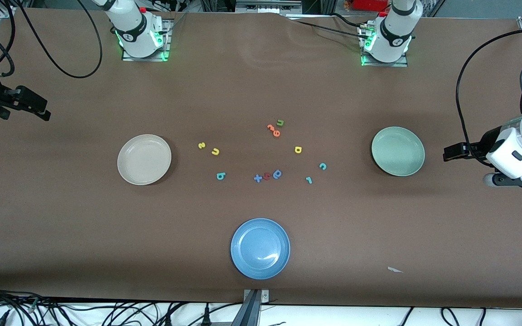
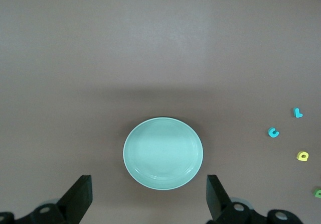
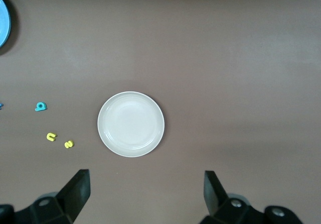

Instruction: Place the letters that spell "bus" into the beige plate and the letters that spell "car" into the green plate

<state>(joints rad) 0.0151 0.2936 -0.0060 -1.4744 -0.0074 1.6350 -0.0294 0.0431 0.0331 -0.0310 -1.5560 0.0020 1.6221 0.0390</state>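
Note:
The beige plate (image 1: 144,159) (image 3: 131,124) lies empty toward the right arm's end. Beside it on the table are the yellow s (image 1: 201,145) (image 3: 68,144), yellow u (image 1: 215,151) (image 3: 51,136) and teal b (image 1: 220,176) (image 3: 41,106). The green plate (image 1: 398,151) (image 2: 163,153) lies empty toward the left arm's end, with the yellow a (image 1: 298,149) (image 2: 302,156), teal c (image 1: 322,166) (image 2: 273,132) and teal r (image 1: 308,180) (image 2: 298,113) beside it. My left gripper (image 1: 447,153) (image 2: 149,196) hangs open over bare table beside the green plate. My right gripper (image 1: 43,113) (image 3: 145,194) hangs open over bare table beside the beige plate.
A blue plate (image 1: 260,248) lies nearest the front camera. Mid-table are an olive u (image 1: 280,122), orange pieces (image 1: 273,130), a blue x (image 1: 258,178), a red piece (image 1: 266,176) and a blue rounded letter (image 1: 277,174). A white scrap (image 1: 394,270) lies near the front edge.

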